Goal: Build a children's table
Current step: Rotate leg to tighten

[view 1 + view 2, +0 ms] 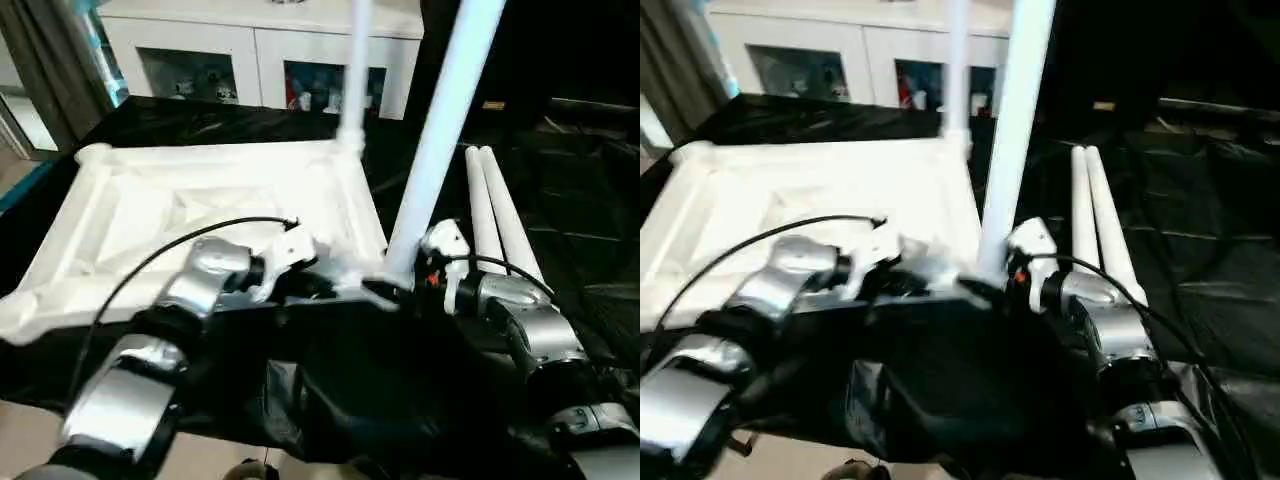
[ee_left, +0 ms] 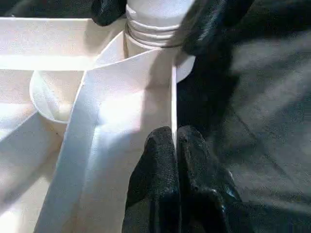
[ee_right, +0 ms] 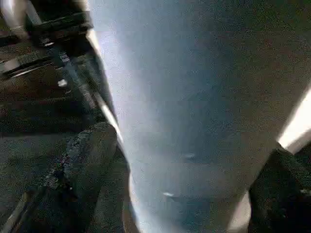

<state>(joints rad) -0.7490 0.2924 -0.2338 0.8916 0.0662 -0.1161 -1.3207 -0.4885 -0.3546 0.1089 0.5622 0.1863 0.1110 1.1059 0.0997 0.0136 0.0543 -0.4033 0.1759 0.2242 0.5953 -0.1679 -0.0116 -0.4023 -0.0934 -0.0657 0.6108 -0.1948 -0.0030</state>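
White leg (image 1: 440, 130) upright between right claw (image 3: 180, 194) fingers, tabletop (image 1: 150, 210) corner

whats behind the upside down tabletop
Behind the tabletop stands a white cabinet with glass doors; small items show through the glass, too blurred to identify. The far standing leg covers part of one door.

No readable text, label or number anywhere (cabinet contents too blurred).

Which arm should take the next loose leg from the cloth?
Right, probably. The two loose legs lie just beyond the right gripper, whose fingers flank the near upright leg. The left gripper is pinched on the tabletop rim.
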